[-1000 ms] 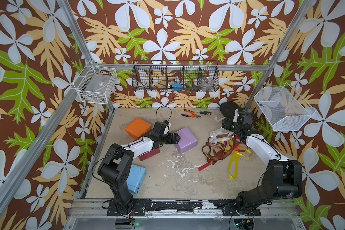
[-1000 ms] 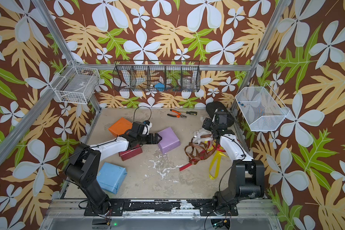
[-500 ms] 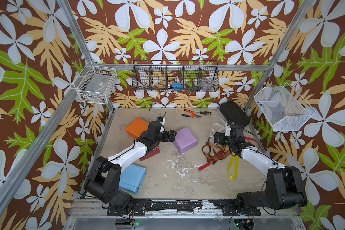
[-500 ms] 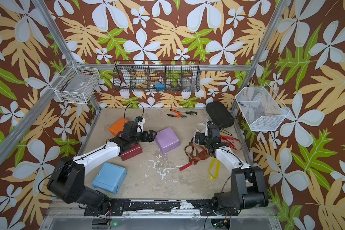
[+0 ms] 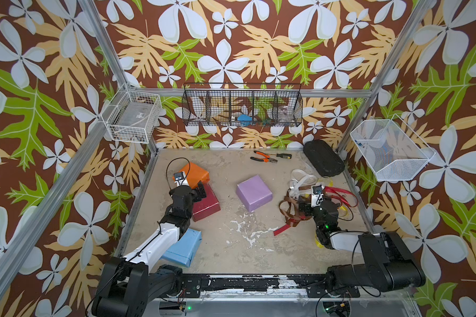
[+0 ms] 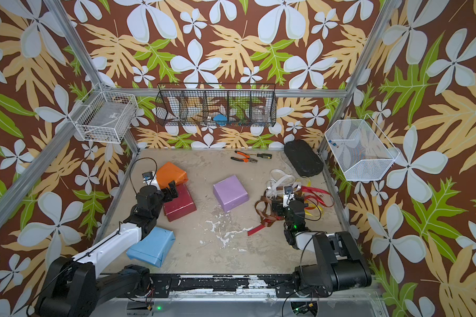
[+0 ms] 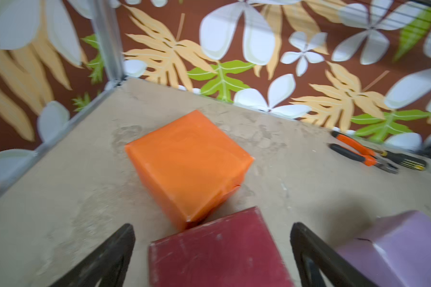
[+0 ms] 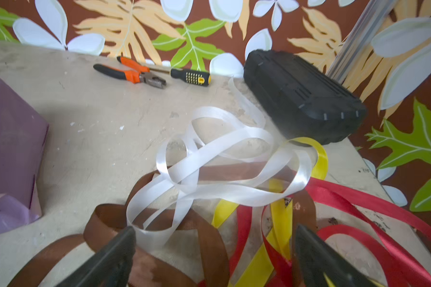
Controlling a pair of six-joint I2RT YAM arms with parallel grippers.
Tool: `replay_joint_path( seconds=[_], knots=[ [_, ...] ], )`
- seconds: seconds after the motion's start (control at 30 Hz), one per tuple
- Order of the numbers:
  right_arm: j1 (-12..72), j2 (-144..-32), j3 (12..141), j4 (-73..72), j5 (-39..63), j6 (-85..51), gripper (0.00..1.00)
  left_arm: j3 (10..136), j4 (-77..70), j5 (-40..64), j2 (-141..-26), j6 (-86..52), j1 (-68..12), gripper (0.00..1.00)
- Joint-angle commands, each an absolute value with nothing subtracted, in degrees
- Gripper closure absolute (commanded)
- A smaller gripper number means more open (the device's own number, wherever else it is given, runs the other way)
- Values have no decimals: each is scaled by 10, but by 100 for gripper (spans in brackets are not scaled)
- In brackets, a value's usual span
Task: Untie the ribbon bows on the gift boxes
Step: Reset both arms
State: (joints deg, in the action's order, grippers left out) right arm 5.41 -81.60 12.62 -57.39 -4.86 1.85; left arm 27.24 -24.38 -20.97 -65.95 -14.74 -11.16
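Four gift boxes, four ribbons, one pliers, one screwdriver, one case, three wire baskets

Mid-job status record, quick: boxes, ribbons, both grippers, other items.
boxes: orange box, dark red box, lilac box, light blue box; all bare
ribbons: white ribbon, brown ribbon, red ribbon, yellow ribbon; one loose tangle on table
left gripper: open, empty, at dark red box
right gripper: open, empty, at the tangle
others: pliers, screwdriver, black case

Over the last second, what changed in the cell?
Left gripper drew back from the lilac box to above the dark red box. Right gripper pulled back from the black case to over the ribbon pile. Both are open and empty. All four boxes stayed put.
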Motion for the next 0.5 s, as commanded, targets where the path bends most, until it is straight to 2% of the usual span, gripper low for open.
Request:
replay_joint_path(
  seconds=[0.0,0.17,0.47],
  knots=[
    [27,-848,98,-752,-50,-1,0,230,-368,-303,-661,-106,-108,0],
    [-8,-862,72,-808,-9,-39,0,149,-479,-355,-685,-83,-108,0],
    [-8,-863,83,-789,-36,-47,0,85,-674,-307,-742,-33,-105,0]
  ],
)
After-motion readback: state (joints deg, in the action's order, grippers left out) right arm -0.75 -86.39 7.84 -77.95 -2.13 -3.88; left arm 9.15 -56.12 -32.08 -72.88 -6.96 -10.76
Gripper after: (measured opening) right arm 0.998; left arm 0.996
